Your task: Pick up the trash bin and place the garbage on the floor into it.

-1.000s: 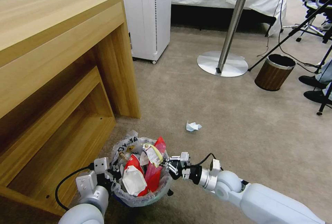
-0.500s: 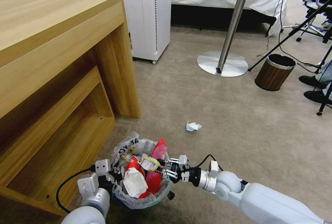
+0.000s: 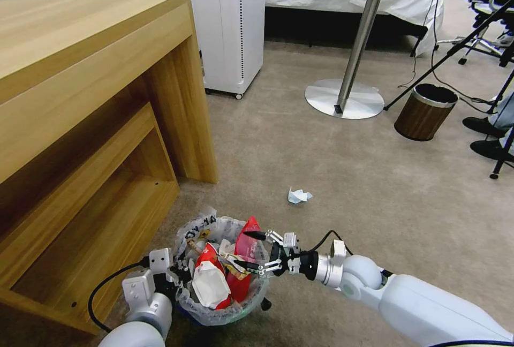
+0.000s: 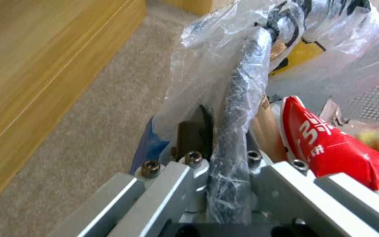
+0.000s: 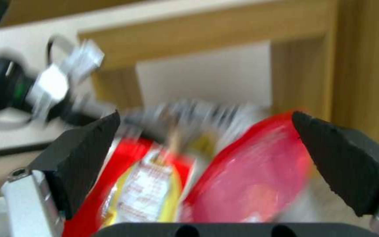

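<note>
Small round dark trash bin (image 3: 222, 304), white-bag-lined, near left by the wooden desk (image 3: 80, 95): left gripper (image 4: 224, 158) pinches its rim; right gripper (image 3: 256, 253) hangs spread over red packets (image 3: 243, 261). Best withdraw cleanly, unsnagged.

Motion blur smears the red packets (image 5: 246, 171) and the bin (image 5: 198, 112) beyond the right gripper (image 5: 207, 161); print on the packets in the bin is unreadable. The left gripper (image 4: 224, 164) is cut by the frame's edge.
</note>
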You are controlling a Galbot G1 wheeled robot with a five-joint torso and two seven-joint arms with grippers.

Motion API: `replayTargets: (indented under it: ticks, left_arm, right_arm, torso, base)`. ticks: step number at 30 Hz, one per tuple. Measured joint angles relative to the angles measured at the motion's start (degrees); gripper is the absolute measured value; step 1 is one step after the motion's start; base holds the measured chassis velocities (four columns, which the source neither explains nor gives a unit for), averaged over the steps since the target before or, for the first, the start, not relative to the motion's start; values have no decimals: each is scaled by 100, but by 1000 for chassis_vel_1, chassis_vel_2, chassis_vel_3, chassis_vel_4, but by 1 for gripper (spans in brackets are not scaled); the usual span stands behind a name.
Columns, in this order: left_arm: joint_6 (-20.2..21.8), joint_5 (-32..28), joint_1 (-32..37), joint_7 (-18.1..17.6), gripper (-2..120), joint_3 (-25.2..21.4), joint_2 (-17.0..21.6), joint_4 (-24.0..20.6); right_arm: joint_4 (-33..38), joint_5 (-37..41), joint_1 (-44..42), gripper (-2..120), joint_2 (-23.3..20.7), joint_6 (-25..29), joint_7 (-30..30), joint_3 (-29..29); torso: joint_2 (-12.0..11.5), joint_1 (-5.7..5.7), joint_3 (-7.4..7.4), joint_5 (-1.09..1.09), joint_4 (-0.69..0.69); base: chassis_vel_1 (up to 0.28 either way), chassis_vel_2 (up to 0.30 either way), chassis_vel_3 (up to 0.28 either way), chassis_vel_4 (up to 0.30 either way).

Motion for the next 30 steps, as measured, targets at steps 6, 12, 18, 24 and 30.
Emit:
replayTargets:
  ticks: [6, 12, 18, 24, 30]
  left_arm:
    - [7, 166, 144, 110, 0, -50, -70, -25]
    - [-10, 231, 258, 167, 0, -109, -75, -118]
    - [-19, 493, 367, 370, 0, -12, -180, -144]
    - [-86, 472, 252, 476, 0, 69, -152, -121]
    - [-103, 347, 146, 464, 0, 92, -51, -131]
  right_arm:
    - [368, 264, -247, 100, -12, -30, 242, 810]
    - [744, 419, -1028, 100, -263, -112, 350, 2133]
    - [845, 22, -1657, 100, -376, -112, 1050, 3136]
    - [1046, -1569, -3324, 100, 398, -1167, 4037, 5481]
    - [1083, -2059, -3833, 100, 673, -1228, 4303, 6064]
  torso:
    - [0, 0, 0, 0, 2]
    - [0, 0, 0, 0, 0]
    - [0, 0, 0, 0, 1]
    - [0, 0, -1, 3, -1]
    - [0, 0, -1, 0, -2]
  base:
    - [0, 0, 0, 0]
    - [0, 0, 0, 0]
    - [0, 0, 0, 0]
    - [0, 0, 0, 0]
    - [0, 0, 0, 0]
